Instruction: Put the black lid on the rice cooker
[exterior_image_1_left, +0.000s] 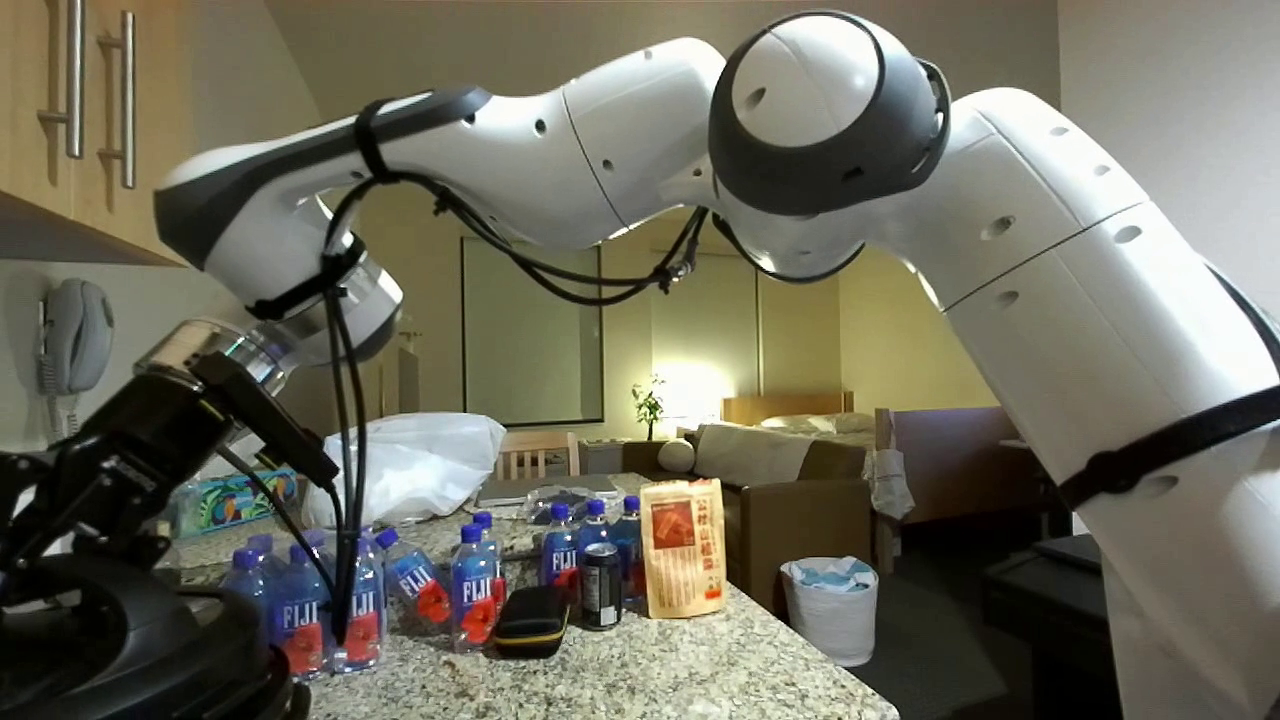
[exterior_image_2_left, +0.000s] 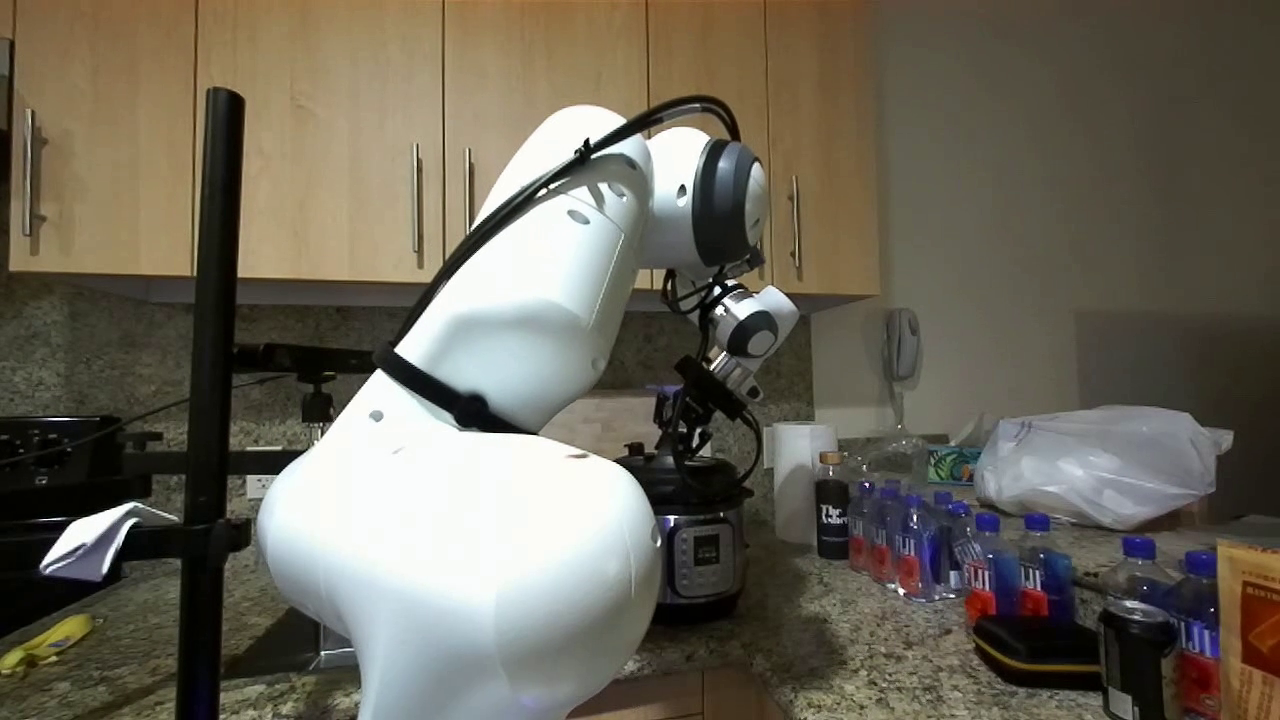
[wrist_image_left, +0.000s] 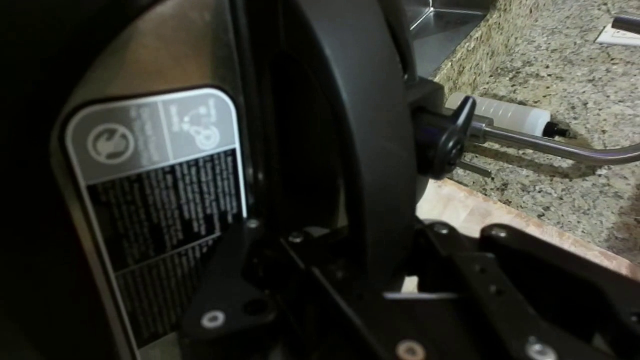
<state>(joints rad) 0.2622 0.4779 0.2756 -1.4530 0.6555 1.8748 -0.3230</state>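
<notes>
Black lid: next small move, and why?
Probably a slight downward press before any release: in an exterior view the black lid lies over the rice cooker, full seating unclear; in the wrist view the end effector is shut beside the lid's rim.

In an exterior view, the lid tops the rice cooker on the counter, left of the bottles.
</notes>
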